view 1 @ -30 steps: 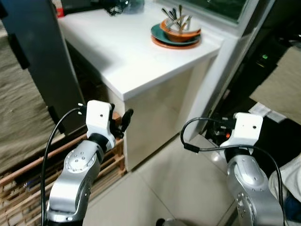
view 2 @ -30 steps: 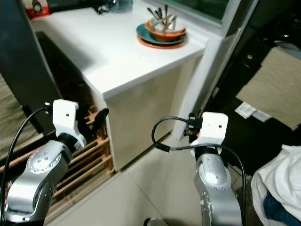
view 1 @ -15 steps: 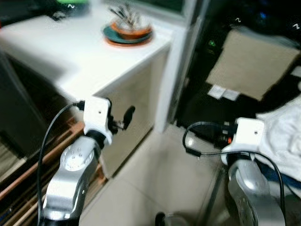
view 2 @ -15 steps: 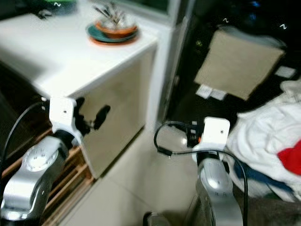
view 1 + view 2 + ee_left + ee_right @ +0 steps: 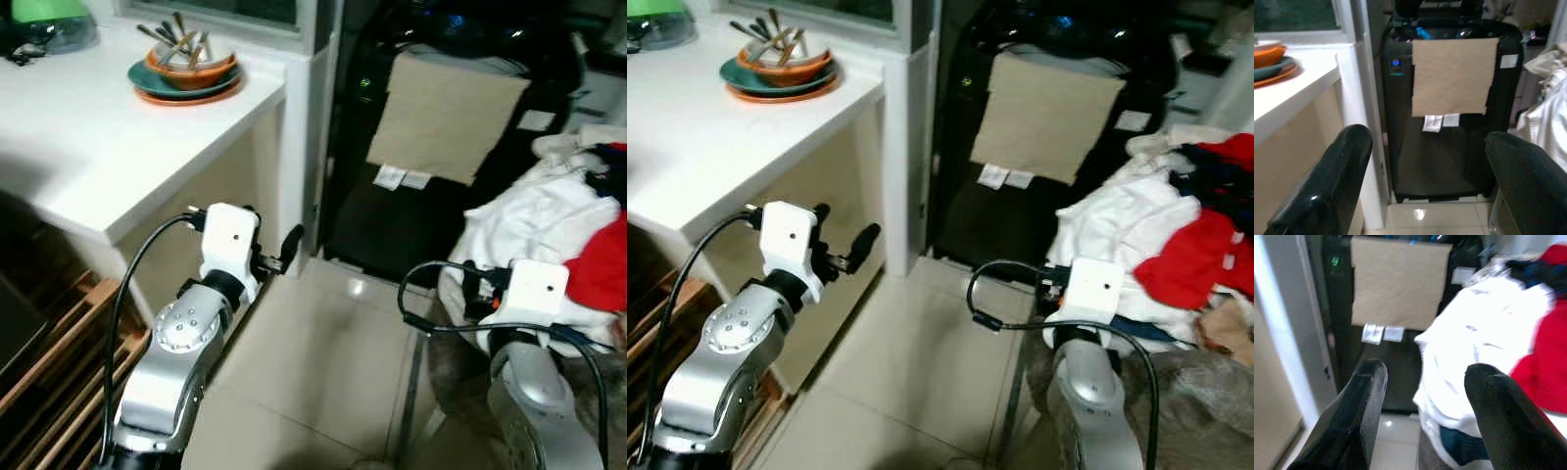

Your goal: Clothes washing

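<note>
Right now the clothes pile (image 5: 1156, 220) lies ahead and to my right, so my right hand (image 5: 1422, 416), fingers spread wide and empty, is nearer it than my left hand (image 5: 1425, 188), likewise open and empty. The black washer (image 5: 441, 127) stands straight ahead beside the white desk (image 5: 108, 147), with bare tiled floor (image 5: 323, 362) between for stepping in.

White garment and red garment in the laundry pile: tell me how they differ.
The white garment is the bigger spread, draping down the pile's front toward the black washing machine; the red garment is a smaller bunch lying over it, on the robot's right. White is plain and pale, red is vivid. Both are crumpled, and neither is gripped.
</note>
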{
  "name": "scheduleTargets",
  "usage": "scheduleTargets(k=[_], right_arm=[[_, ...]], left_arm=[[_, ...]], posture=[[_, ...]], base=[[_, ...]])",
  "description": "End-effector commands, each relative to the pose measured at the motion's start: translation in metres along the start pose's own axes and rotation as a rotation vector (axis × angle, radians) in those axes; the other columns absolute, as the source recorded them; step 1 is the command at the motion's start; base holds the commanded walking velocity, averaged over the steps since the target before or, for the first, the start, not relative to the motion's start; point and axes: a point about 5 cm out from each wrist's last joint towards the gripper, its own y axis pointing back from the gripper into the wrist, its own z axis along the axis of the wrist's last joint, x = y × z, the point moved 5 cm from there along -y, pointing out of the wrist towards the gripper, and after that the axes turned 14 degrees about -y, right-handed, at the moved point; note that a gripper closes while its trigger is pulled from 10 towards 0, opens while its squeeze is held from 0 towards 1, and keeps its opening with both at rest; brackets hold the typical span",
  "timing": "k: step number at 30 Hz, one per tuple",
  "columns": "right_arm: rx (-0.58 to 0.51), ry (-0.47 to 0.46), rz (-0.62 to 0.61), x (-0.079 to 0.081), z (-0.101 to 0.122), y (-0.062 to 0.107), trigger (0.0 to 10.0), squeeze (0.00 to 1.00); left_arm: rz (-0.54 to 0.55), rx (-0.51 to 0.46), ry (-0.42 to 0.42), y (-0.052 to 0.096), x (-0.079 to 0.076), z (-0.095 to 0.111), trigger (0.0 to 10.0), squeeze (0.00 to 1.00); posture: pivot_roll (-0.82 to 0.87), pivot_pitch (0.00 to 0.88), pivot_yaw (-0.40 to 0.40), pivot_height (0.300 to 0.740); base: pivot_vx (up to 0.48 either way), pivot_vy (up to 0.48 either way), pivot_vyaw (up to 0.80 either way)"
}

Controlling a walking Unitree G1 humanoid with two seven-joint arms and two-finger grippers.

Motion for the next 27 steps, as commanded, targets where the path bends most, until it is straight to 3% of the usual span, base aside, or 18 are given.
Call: scheduleTargets(k=[1, 6, 10, 15, 17, 20, 27], right_arm=[[-0.014, 0.006, 0.002, 0.001, 0.003, 0.001, 10.0, 0.00], [-0.015, 0.012, 0.024, 0.006, 0.002, 0.001, 10.0, 0.00], [-0.014, 0.034, 0.083, 0.017, 0.001, 0.000, 10.0, 0.00], [0.014, 0.024, 0.162, 0.030, -0.005, 0.000, 10.0, 0.00], [0.016, 0.095, 0.189, 0.034, -0.007, -0.001, 10.0, 0.00], [0.026, 0.106, 0.194, 0.035, -0.009, -0.001, 10.0, 0.00], [0.040, 0.087, 0.240, 0.044, -0.011, 0.000, 10.0, 0.00]], left_arm=[[0.012, -0.010, -0.002, -0.001, 0.003, 0.004, 10.0, 0.00], [0.012, -0.024, -0.041, -0.002, 0.004, 0.005, 10.0, 0.00], [0.019, -0.034, -0.004, -0.002, 0.007, 0.007, 10.0, 0.00], [0.041, -0.027, -0.016, 0.000, 0.013, 0.006, 10.0, 0.00], [0.044, -0.020, -0.024, 0.002, 0.014, 0.004, 10.0, 0.00], [0.046, -0.020, -0.022, 0.003, 0.015, 0.004, 10.0, 0.00], [0.038, -0.008, -0.047, 0.006, 0.014, 0.002, 10.0, 0.00]], posture=[[-0.10, 0.000, -0.012, 0.740], [-0.10, 0.000, -0.013, 0.740], [-0.10, 0.000, -0.014, 0.740], [-0.09, 0.000, -0.020, 0.740], [-0.08, 0.000, -0.024, 0.740], [-0.08, 0.000, -0.024, 0.740], [-0.06, 0.000, -0.032, 0.740]], base=[[0.000, 0.000, -0.80], [0.000, 0.000, -0.80], [0.000, 0.000, -0.70], [0.253, 0.000, 0.00], [0.277, 0.000, 0.00], [0.277, 0.000, 0.00], [0.294, 0.000, 0.80]])
